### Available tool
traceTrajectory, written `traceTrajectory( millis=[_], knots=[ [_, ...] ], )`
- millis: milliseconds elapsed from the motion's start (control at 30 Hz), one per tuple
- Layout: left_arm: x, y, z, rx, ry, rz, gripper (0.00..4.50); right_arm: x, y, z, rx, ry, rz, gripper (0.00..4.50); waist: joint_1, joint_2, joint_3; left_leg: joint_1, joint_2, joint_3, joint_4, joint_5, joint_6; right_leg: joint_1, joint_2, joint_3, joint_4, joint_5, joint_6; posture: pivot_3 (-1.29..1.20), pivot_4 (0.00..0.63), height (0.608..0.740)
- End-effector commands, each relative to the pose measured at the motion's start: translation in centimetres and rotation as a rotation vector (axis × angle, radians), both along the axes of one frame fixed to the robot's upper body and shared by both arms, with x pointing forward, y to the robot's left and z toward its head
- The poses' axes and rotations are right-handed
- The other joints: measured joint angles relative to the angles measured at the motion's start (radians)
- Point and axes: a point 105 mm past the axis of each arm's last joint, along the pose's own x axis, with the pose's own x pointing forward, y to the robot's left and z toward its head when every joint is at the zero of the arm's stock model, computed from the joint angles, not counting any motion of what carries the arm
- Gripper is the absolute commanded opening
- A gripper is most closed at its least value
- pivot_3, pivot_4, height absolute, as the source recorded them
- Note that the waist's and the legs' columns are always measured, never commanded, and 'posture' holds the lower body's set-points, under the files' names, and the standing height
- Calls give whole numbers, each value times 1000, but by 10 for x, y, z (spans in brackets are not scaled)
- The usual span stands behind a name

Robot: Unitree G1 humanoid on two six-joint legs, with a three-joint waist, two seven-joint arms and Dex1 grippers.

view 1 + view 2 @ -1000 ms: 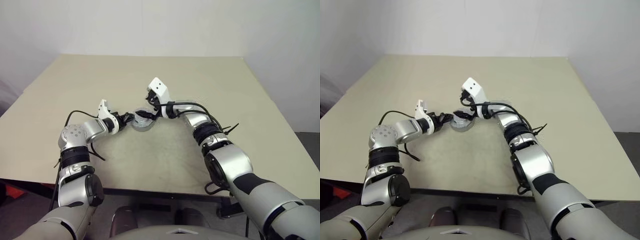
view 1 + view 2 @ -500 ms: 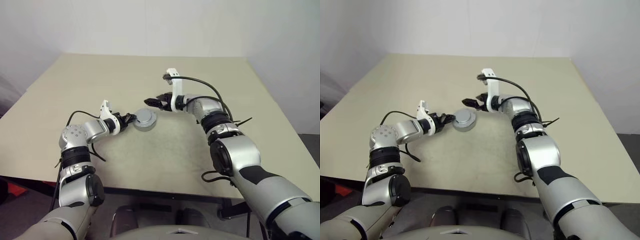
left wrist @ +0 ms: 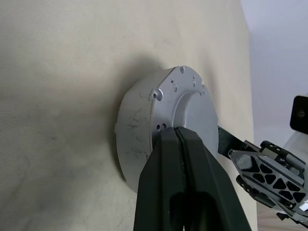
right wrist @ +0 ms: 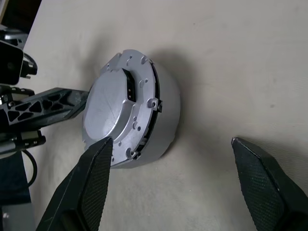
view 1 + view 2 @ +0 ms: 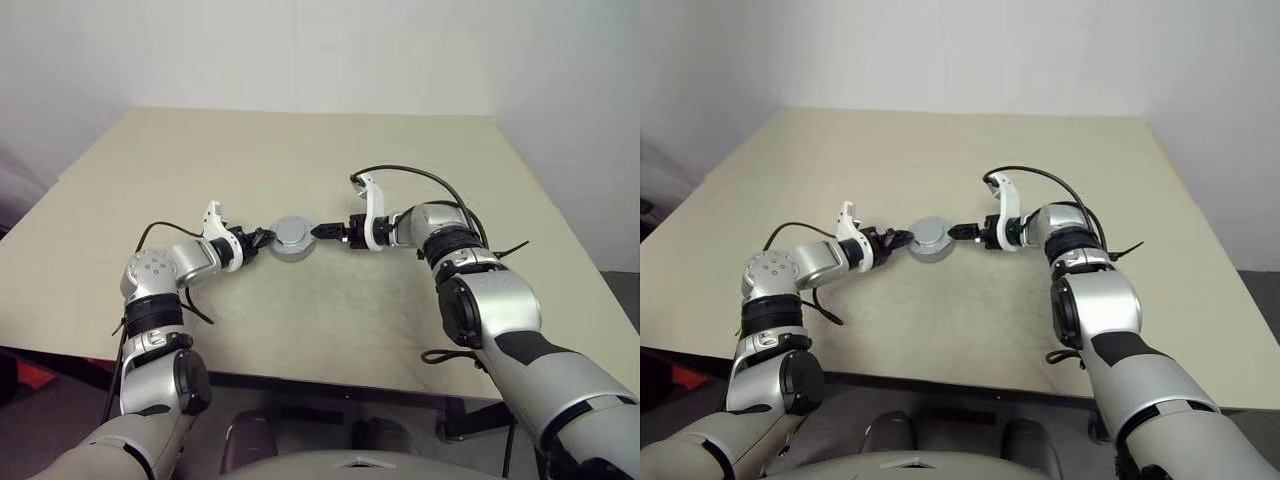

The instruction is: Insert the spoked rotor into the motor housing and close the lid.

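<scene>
Motor housing (image 5: 292,238), one, lidded, sits between two grippers: left jaws (image 5: 264,240) pinched together, right jaws (image 5: 322,232) spread wide.

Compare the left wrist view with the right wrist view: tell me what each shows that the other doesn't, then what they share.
Left wrist view alone: the left gripper seen along its own shut fingers, pressed against the motor housing at its rim.

Right wrist view alone: the right gripper with fingers spread wide, one at the housing's near edge, and a dark slot in the lid.

Both: the closed grey housing on the beige table, and the opposite gripper reaching in from beyond it.
</scene>
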Motion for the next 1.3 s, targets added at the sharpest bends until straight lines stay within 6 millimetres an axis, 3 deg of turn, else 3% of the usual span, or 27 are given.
traceTrajectory(
  millis=[33,267,800,1033,1300],
  knots=[
    [-2,-2,1,23,-3,-16,0,-9,20,-9,67,73,7,4463,-1,0,0,0,0,0,0,0,0,0,0,0,0,0,0,0,0,740],
    [-4,0,0,35,-1,-8,0,-23,54,-7,139,127,78,4463,-5,0,0,2,1,0,-1,1,-1,0,1,0,2,0,0,0,0,740],
    [-6,4,-2,64,-3,8,0,-30,103,16,340,197,64,4463,-31,-1,0,3,4,0,-2,2,-4,0,4,0,2,0,0,0,0,740],
    [-6,6,-2,74,-3,16,0,-29,112,22,376,208,36,4463,-28,0,0,2,6,0,-3,3,-5,-1,6,0,2,0,0,0,0,740],
    [-6,6,-3,84,-3,18,0,-14,105,9,313,176,-116,4463,-28,0,0,3,5,0,-3,3,-6,-1,6,1,3,0,0,0,0,740]
  ],
)
